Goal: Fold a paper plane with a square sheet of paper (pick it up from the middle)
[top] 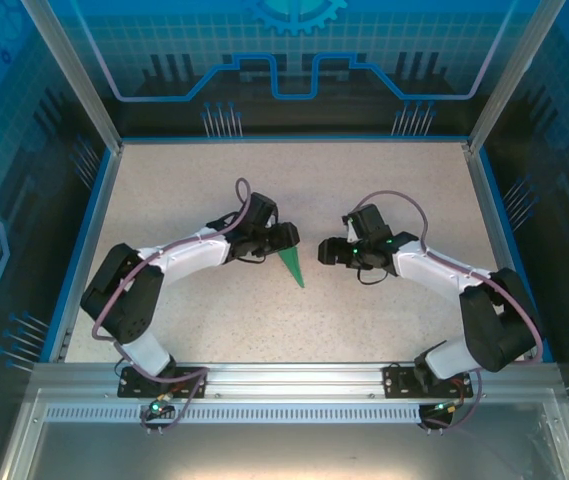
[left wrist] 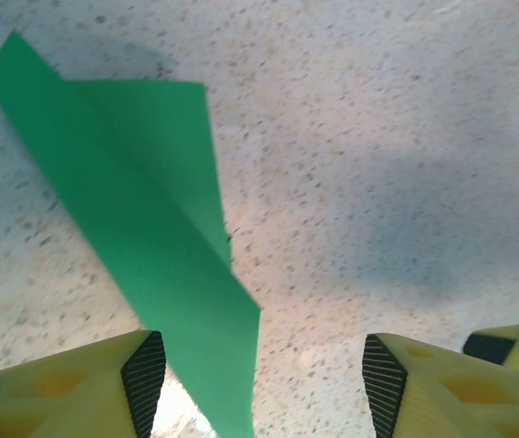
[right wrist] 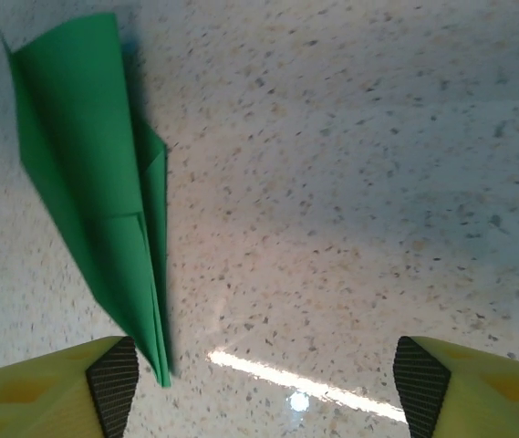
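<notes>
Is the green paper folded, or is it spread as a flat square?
Folded. The paper plane is a narrow pointed dart with layered creases along its length, lying on the table.

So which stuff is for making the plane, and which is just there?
For the job: paper plane, left gripper, right gripper.
Just there: speckled table, blue walls, metal rail.

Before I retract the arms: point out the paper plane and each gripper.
paper plane point(top: 290, 266), top external view, middle of its folded body.
left gripper point(left wrist: 264, 370), left wrist view, midway between its fingers.
right gripper point(right wrist: 268, 376), right wrist view, midway between its fingers.
</notes>
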Controlling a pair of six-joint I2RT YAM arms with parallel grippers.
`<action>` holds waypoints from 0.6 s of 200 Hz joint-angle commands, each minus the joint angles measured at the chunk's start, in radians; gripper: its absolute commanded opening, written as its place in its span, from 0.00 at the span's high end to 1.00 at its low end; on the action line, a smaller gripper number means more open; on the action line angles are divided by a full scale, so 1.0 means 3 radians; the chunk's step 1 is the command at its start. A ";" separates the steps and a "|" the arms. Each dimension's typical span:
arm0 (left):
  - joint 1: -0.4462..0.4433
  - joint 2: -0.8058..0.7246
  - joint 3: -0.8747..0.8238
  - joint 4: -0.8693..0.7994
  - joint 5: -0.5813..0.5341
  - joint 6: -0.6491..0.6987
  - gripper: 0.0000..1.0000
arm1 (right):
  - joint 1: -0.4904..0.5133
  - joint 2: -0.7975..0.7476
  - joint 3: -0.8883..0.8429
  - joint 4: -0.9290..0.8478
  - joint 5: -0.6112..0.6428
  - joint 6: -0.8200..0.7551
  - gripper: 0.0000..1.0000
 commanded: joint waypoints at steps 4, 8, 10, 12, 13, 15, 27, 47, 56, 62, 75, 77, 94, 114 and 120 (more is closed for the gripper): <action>-0.0109 0.0145 0.0248 -0.0627 -0.0436 -0.0047 0.36 | -0.0037 0.0037 -0.0064 0.0150 0.0073 0.0077 0.17; -0.0123 0.0169 0.0272 -0.0637 -0.0437 -0.0057 0.36 | -0.0038 0.0047 -0.0065 0.0150 0.0068 0.0077 0.16; -0.0133 0.0178 0.0281 -0.0644 -0.0437 -0.0065 0.37 | -0.0036 0.0052 -0.0060 0.0150 0.0067 0.0074 0.16; -0.0136 0.0190 0.0288 -0.0644 -0.0433 -0.0072 0.37 | -0.0036 0.0057 -0.0059 0.0151 0.0064 0.0072 0.16; -0.0138 0.0195 0.0294 -0.0647 -0.0433 -0.0075 0.37 | -0.0038 0.0059 -0.0060 0.0151 0.0063 0.0072 0.16; -0.0143 0.0205 0.0300 -0.0646 -0.0432 -0.0083 0.37 | -0.0036 0.0064 -0.0060 0.0151 0.0062 0.0074 0.16; -0.0170 0.0272 0.0349 -0.0637 -0.0401 -0.0100 0.39 | -0.0039 0.0086 -0.0052 0.0160 0.0056 0.0072 0.15; -0.0190 0.0400 0.0458 -0.0666 -0.0343 -0.0133 0.42 | -0.0038 0.0116 -0.0045 0.0181 0.0027 0.0082 0.15; -0.0193 0.0444 0.0490 -0.0681 -0.0342 -0.0153 0.43 | -0.0034 0.0132 -0.0031 0.0181 0.0008 0.0087 0.15; -0.0194 0.0475 0.0511 -0.0701 -0.0344 -0.0165 0.45 | -0.0036 0.0142 -0.0026 0.0178 0.0001 0.0092 0.15; -0.0193 0.0527 0.0561 -0.0768 -0.0379 -0.0198 0.48 | -0.0037 0.0148 -0.0027 0.0171 -0.0010 0.0102 0.15; -0.0196 0.0535 0.0567 -0.0779 -0.0381 -0.0200 0.48 | -0.0036 0.0145 -0.0026 0.0171 -0.0010 0.0102 0.15; -0.0193 0.0572 0.0576 -0.0821 -0.0394 -0.0234 0.52 | -0.0036 0.0135 -0.0023 0.0157 -0.0006 0.0102 0.15; -0.0195 0.0534 0.0560 -0.0808 -0.0396 -0.0228 0.64 | -0.0035 0.0110 -0.0012 0.0123 0.0007 0.0102 0.15; -0.0192 0.0503 0.0555 -0.0806 -0.0405 -0.0219 0.67 | -0.0036 0.0102 -0.0014 0.0115 0.0016 0.0104 0.15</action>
